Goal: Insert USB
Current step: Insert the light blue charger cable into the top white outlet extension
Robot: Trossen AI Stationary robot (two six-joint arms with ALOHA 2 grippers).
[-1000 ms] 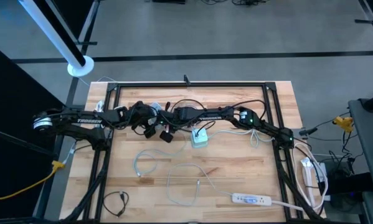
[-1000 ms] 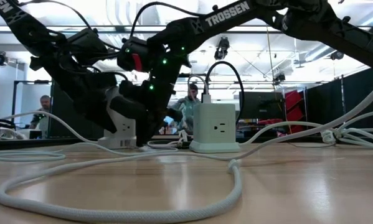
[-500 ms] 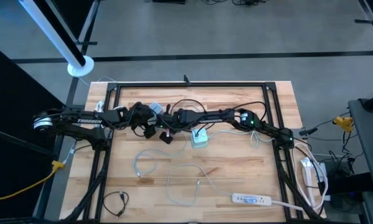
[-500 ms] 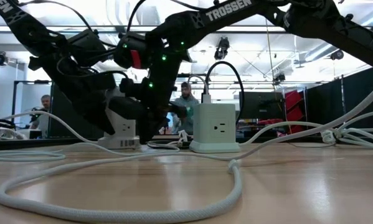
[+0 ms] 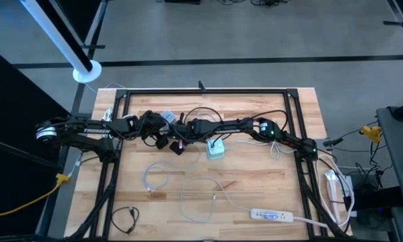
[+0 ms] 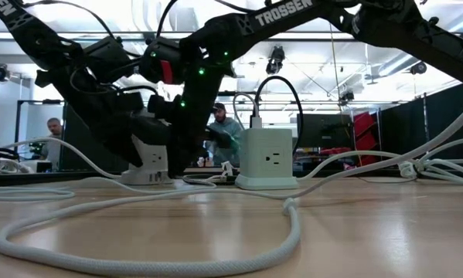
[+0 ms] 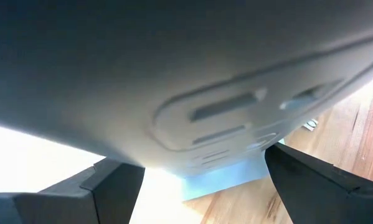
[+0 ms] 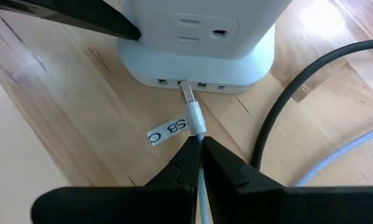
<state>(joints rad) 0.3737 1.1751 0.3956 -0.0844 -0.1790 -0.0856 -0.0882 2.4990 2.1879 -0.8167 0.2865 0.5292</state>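
A white power cube (image 8: 198,37) stands on the wooden table left of centre, with a row of USB ports (image 8: 192,83) along its base; it also shows in the low view (image 6: 152,164). My left gripper (image 7: 198,163) comes from the table's left with its fingers on either side of the cube. My right gripper (image 8: 197,152) reaches in from the right, shut on a white USB cable (image 8: 202,193) that carries a paper tag (image 8: 169,131). The silver plug (image 8: 187,93) has its tip at the port row; whether it is in a port, I cannot tell. My left gripper holds the white cube between its two wide-set fingers (image 7: 114,180), one on each opposite side wall (image 8: 131,32). It comes slanting down from the table's left. The cube stands upright with its base on the table. My right gripper pinches the cable just behind the plug's white sleeve (image 8: 196,127) between its two fingertips. The fingers slant down toward the cube and lie along the cable. The plug sticks out ahead of them, clear of the table, pointing at the port row.
A pale green power cube (image 5: 215,149) with a black cord in its top stands just right of the grippers. Loose white cables (image 5: 201,195), a power strip (image 5: 272,215) and a black cable (image 5: 124,218) lie toward the near edge. People (image 6: 219,127) show in the room behind.
My right gripper has rolled a little about its own pointing line while staying in place, still shut on the cable. The cube and my left gripper have kept still.
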